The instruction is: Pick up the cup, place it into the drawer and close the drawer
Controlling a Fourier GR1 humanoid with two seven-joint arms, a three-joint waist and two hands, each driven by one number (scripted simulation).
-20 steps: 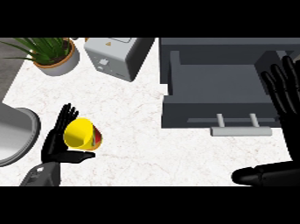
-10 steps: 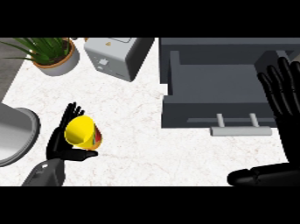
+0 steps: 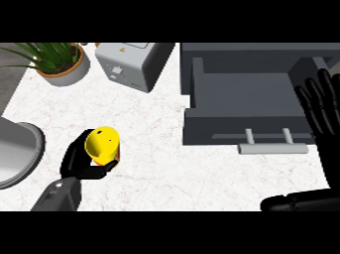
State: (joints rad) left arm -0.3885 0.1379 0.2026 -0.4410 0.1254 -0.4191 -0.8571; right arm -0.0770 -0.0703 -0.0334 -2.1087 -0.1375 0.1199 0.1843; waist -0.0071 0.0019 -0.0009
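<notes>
In the head view we count one cup (image 3: 103, 144), yellow, at lower left, grasped in the curled fingers of our left hand (image 3: 81, 161). One drawer (image 3: 249, 106) stands open at upper right. Our right hand (image 3: 332, 111) rests beside it, fingers straight. One plant (image 3: 55, 59) and one toaster (image 3: 132, 62) sit along the top.

Yellow cup (image 3: 103, 143) with a red base, black hands (image 3: 83, 161), grey drawer (image 3: 246, 106), white marbled counter (image 3: 158, 114), green plant (image 3: 49, 53).
</notes>
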